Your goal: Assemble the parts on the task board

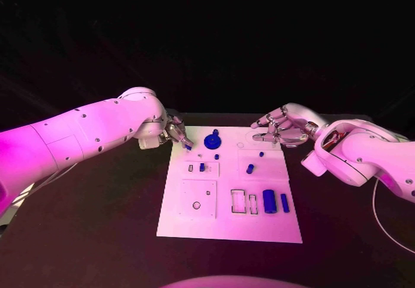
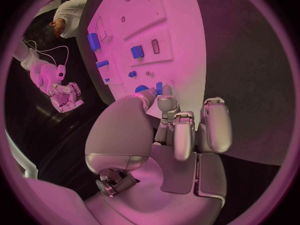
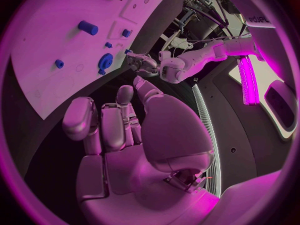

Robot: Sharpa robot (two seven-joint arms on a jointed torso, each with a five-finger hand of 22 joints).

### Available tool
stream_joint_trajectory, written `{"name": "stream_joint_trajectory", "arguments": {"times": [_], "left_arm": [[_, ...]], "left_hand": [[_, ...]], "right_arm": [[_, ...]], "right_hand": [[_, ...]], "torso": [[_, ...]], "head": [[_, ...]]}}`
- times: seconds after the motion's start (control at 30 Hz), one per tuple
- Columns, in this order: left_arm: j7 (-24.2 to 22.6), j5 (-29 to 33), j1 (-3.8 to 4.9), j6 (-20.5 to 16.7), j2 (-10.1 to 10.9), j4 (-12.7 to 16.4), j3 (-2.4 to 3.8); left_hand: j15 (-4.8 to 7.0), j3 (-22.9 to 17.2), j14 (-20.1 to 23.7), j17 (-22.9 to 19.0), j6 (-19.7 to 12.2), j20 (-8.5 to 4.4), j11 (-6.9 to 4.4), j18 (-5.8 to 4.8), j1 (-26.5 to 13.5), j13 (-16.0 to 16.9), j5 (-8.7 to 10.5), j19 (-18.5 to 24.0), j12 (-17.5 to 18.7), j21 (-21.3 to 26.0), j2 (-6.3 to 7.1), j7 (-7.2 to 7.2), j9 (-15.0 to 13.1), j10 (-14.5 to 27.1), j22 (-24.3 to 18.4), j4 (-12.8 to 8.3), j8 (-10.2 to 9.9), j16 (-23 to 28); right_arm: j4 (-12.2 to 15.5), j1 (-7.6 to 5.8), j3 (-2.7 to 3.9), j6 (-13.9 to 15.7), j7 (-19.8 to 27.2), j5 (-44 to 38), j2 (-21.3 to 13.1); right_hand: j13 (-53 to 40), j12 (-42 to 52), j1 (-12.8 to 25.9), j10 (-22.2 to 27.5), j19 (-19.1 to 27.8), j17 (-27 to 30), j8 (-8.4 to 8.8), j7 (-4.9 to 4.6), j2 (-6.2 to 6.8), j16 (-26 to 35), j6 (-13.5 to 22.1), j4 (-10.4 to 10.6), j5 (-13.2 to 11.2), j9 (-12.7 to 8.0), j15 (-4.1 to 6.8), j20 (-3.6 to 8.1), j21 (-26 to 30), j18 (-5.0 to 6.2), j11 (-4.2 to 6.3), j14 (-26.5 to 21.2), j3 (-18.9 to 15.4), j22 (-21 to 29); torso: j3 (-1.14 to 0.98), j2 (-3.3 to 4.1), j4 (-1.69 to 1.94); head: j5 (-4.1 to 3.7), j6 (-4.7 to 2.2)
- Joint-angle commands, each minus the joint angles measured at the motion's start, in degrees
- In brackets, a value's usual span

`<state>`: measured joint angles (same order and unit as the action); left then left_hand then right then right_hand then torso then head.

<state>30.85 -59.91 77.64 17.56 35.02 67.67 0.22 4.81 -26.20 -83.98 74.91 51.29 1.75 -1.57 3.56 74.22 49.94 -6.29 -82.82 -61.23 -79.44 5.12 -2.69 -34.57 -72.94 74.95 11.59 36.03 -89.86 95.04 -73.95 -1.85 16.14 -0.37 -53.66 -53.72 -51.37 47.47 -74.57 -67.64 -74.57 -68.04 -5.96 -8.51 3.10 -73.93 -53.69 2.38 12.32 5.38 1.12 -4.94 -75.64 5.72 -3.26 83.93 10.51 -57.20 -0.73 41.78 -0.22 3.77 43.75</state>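
Observation:
The white task board (image 1: 229, 225) lies in the middle of the black table. Standing or lying on it are a round blue disc (image 1: 213, 141), several small blue pegs such as one peg (image 1: 250, 169), and a blue cylinder (image 1: 269, 202) near the front right. My left hand (image 1: 176, 132) hovers at the board's far left corner and pinches a small blue peg (image 1: 189, 147) at its fingertips, also seen as the peg (image 2: 159, 88) just past the fingertips (image 2: 167, 103). My right hand (image 1: 281, 127) hangs over the far right corner, fingers apart, holding nothing.
Rectangular recesses (image 1: 238, 201) and a round hole (image 1: 196, 205) lie in the board's near half. Bare black table (image 1: 95, 204) surrounds the board on both sides. The right hand (image 2: 62, 92) and the left hand (image 3: 140, 62) each appear in the other arm's wrist view.

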Motion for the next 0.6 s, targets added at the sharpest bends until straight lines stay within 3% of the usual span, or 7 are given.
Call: {"name": "stream_joint_trajectory", "arguments": {"times": [0.03, 0.33, 0.6], "left_arm": [[-4.2, 0.4, -0.39, -6.3, 1.4, 2.9, -0.04], [-5.5, -0.6, -1.96, -7.8, 5.4, 9.8, -0.4], [-5.0, -1.2, -2.94, -5.4, 6.5, 11.2, -1.05]], "left_hand": [[-0.07, -8.6, -6.0, 15.1, 0.7, -0.11, 0.0, -0.13, 0.0, 0.0, -0.33, -0.2, -0.1, 0.0, 0.79, 0.05, 0.3, -0.5, 0.4, -7.9, 0.1, -0.1], [-0.04, -10.4, -6.0, 15.1, 1.2, -0.13, -0.04, -0.22, -0.4, 0.3, -0.48, -0.5, -0.2, -0.3, 1.88, 0.07, 0.6, -1.2, 0.9, -8.4, 0.0, -0.1], [-0.03, -10.7, -6.0, 15.1, 1.4, -0.14, -0.06, -0.26, -0.5, 0.4, -0.54, -0.6, -0.2, -0.4, 2.11, 0.09, 0.7, -1.4, 1.1, -8.5, 0.0, -0.1]], "right_arm": [[-0.1, 0.1, 0.0, -0.5, 0.1, 0.0, 0.0], [-0.1, 0.21, -0.04, -0.6, 0.1, 0.1, -0.1], [-0.1, 0.28, -0.06, -0.6, 0.1, 0.1, -0.1]], "right_hand": [[0.0, -0.1, 0.3, 0.5, 0.4, 0.1, -0.32, -0.03, -0.04, 0.3, -0.3, 0.0, 0.2, 0.1, 0.09, 0.1, 0.3, 0.72, -0.01, 1.6, -0.3, 0.1], [0.0, -0.1, 0.3, 0.5, 0.4, 0.1, -0.32, -0.03, -0.04, 0.3, -0.3, 0.0, 0.2, 0.1, 0.09, 0.1, 0.3, 0.72, -0.01, 1.6, -0.3, 0.1], [0.0, -0.1, 0.3, 0.5, 0.4, 0.1, -0.32, -0.03, -0.04, 0.3, -0.3, 0.0, 0.2, 0.1, 0.09, 0.1, 0.3, 0.72, -0.01, 1.6, -0.3, 0.1]], "torso": [[-0.05, -0.12, 0.19], [-0.01, -0.3, 0.36], [-0.03, -0.2, 0.22]], "head": [[0.06, 0.11], [0.19, 0.27], [0.37, 0.25]]}}
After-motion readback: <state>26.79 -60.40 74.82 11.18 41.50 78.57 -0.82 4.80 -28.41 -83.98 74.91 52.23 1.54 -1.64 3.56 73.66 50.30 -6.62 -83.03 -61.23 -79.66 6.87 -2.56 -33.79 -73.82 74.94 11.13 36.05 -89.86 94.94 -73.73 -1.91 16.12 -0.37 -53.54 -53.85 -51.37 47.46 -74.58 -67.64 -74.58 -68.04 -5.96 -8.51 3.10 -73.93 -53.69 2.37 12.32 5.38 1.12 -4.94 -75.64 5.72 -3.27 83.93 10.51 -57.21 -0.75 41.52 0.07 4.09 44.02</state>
